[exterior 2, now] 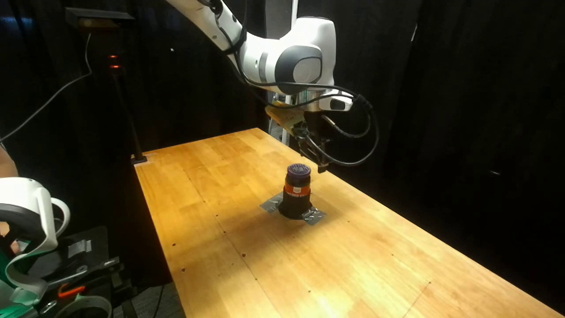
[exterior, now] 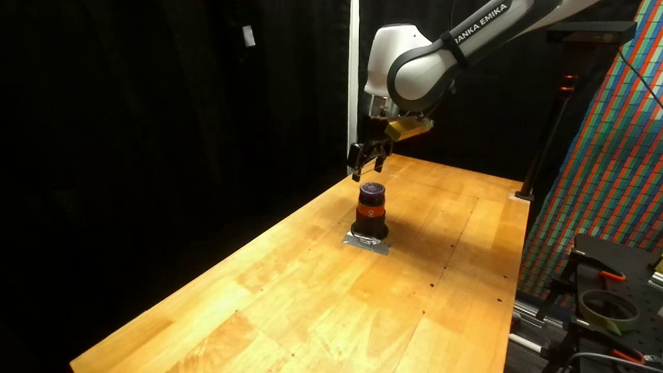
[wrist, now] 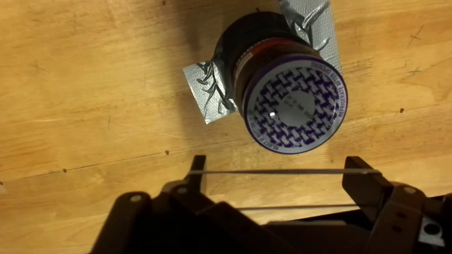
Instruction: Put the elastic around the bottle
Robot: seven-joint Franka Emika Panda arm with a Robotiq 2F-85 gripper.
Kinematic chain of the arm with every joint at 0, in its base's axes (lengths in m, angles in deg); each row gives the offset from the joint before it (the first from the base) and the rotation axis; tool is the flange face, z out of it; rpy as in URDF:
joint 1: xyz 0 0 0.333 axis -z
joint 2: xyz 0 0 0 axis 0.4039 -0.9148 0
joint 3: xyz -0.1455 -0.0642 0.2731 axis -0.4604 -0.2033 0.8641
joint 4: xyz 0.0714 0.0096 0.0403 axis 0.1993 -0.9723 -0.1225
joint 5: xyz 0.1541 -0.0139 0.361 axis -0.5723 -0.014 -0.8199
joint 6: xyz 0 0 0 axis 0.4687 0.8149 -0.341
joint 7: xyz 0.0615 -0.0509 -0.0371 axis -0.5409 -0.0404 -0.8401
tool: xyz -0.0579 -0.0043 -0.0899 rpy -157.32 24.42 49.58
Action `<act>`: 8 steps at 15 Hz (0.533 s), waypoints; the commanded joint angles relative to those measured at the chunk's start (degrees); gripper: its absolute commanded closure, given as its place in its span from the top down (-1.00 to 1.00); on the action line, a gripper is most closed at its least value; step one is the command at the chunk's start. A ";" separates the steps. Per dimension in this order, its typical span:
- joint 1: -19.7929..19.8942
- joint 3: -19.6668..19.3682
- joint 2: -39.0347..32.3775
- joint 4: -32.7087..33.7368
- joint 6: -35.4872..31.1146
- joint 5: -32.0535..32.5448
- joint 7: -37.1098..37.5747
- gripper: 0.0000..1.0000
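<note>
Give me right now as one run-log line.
gripper: open, apart from bottle | elastic: stretched between fingers | bottle: upright, tape beside it | status: elastic not around bottle

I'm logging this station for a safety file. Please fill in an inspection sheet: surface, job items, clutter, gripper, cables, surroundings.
Surface: wooden table, with small dark holes.
Bottle: upright, purple-rimmed lid on, silver tape at its dark base.
Elastic: stretched across the open gripper, not yet around the bottle.
Clutter: tape roll on a black platform beside the table.
Gripper: open, above the table, apart from the bottle.
Cables: black cables loop beside the robot arm.
Surroundings: black curtains, a black stand at the table's corner, a colourful checked backdrop; possibly a person's arm at an exterior view's edge.
</note>
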 commanded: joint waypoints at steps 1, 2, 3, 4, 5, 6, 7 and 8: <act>-0.58 -0.98 -2.86 4.02 1.81 -1.40 -0.16 1.00; -0.33 -0.86 -3.47 4.39 2.05 -1.92 -0.42 1.00; -0.21 -0.80 -3.88 4.59 2.26 -2.34 -0.53 1.00; 0.10 -0.47 -4.33 4.88 2.93 -3.24 -0.94 1.00; 0.16 -0.37 -4.71 4.97 3.00 -3.84 -0.96 1.00; 0.19 -0.27 -5.00 5.06 3.22 -4.45 -1.04 1.00; 0.32 -0.04 -5.37 5.29 3.69 -5.16 -1.31 1.00; 0.25 0.00 -5.63 5.39 3.93 -5.69 -1.27 1.00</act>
